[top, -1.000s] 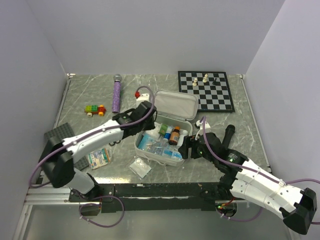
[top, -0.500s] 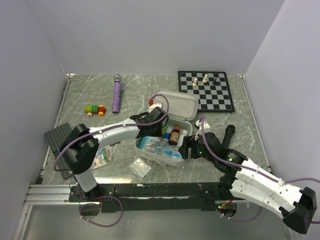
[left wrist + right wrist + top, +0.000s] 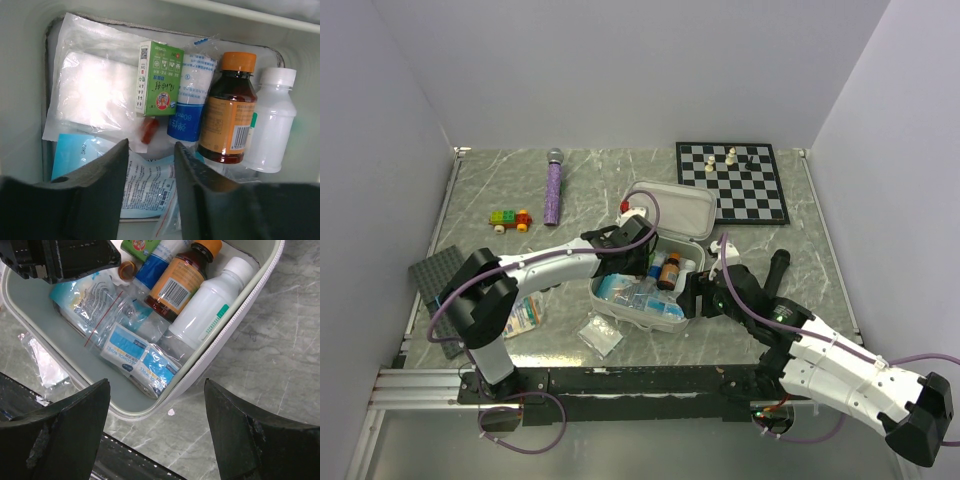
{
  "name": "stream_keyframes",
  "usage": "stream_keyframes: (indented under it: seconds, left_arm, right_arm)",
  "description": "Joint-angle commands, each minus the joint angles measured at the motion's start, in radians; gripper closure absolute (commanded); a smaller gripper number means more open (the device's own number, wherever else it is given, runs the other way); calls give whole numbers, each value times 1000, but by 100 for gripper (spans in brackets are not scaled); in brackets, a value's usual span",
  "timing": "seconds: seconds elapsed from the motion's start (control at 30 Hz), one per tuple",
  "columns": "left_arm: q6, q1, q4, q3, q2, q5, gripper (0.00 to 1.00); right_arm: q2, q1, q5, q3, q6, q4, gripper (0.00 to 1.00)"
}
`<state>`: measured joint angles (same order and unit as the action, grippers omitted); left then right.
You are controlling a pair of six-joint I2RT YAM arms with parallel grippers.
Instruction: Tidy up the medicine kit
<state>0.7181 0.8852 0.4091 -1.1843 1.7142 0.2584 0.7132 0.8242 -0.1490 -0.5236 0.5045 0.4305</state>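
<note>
The medicine kit [image 3: 672, 208] lies open at the table's middle, its white lid hinged back. Its tray [image 3: 235, 340] holds a green box [image 3: 159, 77], a brown bottle with an orange cap [image 3: 230, 115], a white bottle [image 3: 270, 125], a blue-and-white roll [image 3: 192, 105], a gauze pack [image 3: 95, 90], a small red item [image 3: 149, 129] and alcohol wipes [image 3: 142, 362]. My left gripper [image 3: 638, 258] is open and empty, hovering inside the tray over a clear printed bag [image 3: 151, 145]. My right gripper [image 3: 692, 297] is wide open, and in the right wrist view [image 3: 156, 385] it straddles the tray's near right corner.
A chessboard [image 3: 732, 180] with a few pieces lies at the back right. A purple microphone [image 3: 553, 190] and a toy brick car [image 3: 510, 218] lie at the back left. A dark plate [image 3: 435, 268], a pill pack [image 3: 523, 315], a clear packet [image 3: 600, 335] and a black object [image 3: 778, 268] lie near the kit.
My left gripper has moved right from the tray's left edge to over the tray's contents. My right gripper has hardly moved.
</note>
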Motion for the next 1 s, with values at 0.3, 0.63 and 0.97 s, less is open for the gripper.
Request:
stream_keyframes:
  seconds: [0.3,0.63,0.97]
  left_arm:
    - [82,6,183,31,-321,214,42]
    - [452,6,307,489,-974,306,51]
    - [750,-35,479,571,-811,349,44]
  right_arm:
    - [-40,-2,-1,-33,2,-21,18]
    - [-31,0,45,-1,-12,-65,18]
    - [-24,-2,83,25,-3,-99,18]
